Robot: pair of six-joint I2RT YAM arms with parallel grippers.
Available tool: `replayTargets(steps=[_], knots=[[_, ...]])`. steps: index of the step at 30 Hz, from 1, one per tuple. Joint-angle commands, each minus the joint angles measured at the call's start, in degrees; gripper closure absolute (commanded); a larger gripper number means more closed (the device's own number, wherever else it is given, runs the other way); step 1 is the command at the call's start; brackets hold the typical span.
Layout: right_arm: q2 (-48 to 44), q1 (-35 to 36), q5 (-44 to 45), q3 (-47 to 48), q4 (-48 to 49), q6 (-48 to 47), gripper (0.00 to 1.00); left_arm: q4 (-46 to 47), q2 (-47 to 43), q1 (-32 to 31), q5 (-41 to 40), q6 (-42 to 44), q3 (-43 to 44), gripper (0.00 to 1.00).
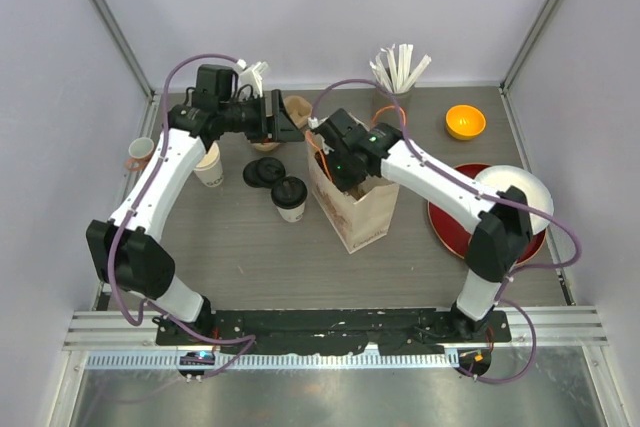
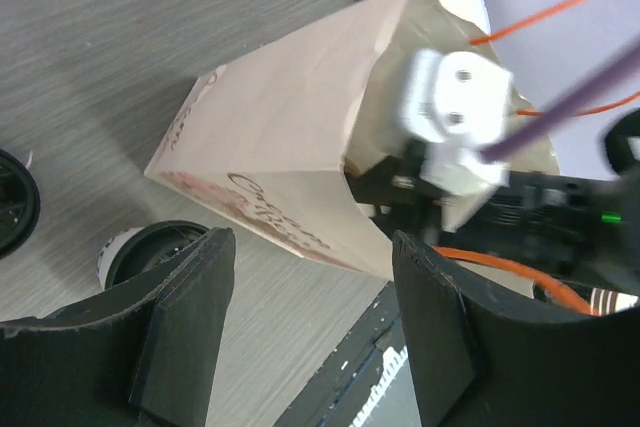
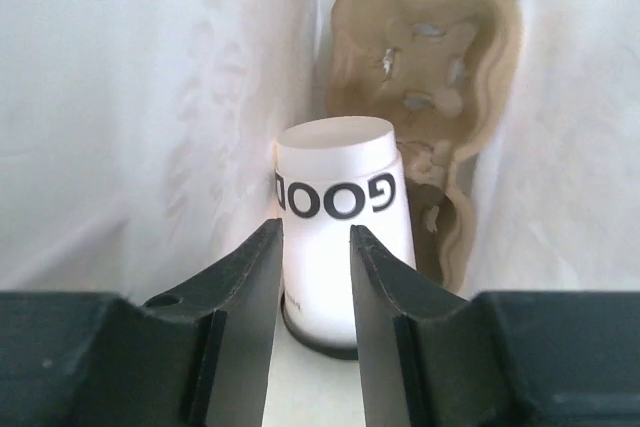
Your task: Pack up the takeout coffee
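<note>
Inside the brown paper bag (image 1: pixel 365 212), the takeout coffee (image 3: pixel 340 177) sits just left of a moulded pulp tray (image 3: pixel 430 97), with the pale bag walls close on either side. In the right wrist view its black-lidded end is lowermost and its lettering reads inverted. The right end effector (image 3: pixel 315 232) reaches into the bag's mouth. Its fingers (image 3: pixel 250 287) are parted by a gap narrower than the cup and grip nothing; the cup lies beyond the tips. The left end effector (image 2: pixel 310 247) hovers beside the bag, wide open and empty. A second lidded cup (image 1: pixel 290 197) stands just left of the bag. Open table (image 1: pixel 250 257) surface lies between the bag and the arm bases.
</note>
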Motion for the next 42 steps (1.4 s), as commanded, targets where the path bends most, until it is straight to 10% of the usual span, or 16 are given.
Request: replayTargets(steps=[1, 16, 23, 31, 42], knots=[[-8.6, 0.3, -1.1, 5.0, -0.6, -1.4, 0.62, 0.6, -0.1, -0.2, 0.8, 2.2, 3.3, 0.32], [-16.4, 0.2, 6.4, 8.0, 3.3, -2.3, 0.65, 0.1, -0.5, -1.3, 2.3, 3.1, 3.0, 0.33], [-12.1, -0.5, 4.5, -0.1, 3.9, -2.5, 0.32, 0.0, 1.0, -4.1, -2.4, 5.0, 5.4, 0.25], [-7.3, -2.0, 1.6, -8.5, 8.9, -2.0, 0.19, -0.2, 6.0, -8.5, -11.1, 12.2, 9.8, 0.19], [-0.2, -2.0, 1.3, -12.9, 10.8, -3.0, 0.12, -6.7, 7.1, -9.8, -9.9, 21.8, 6.7, 0.68]])
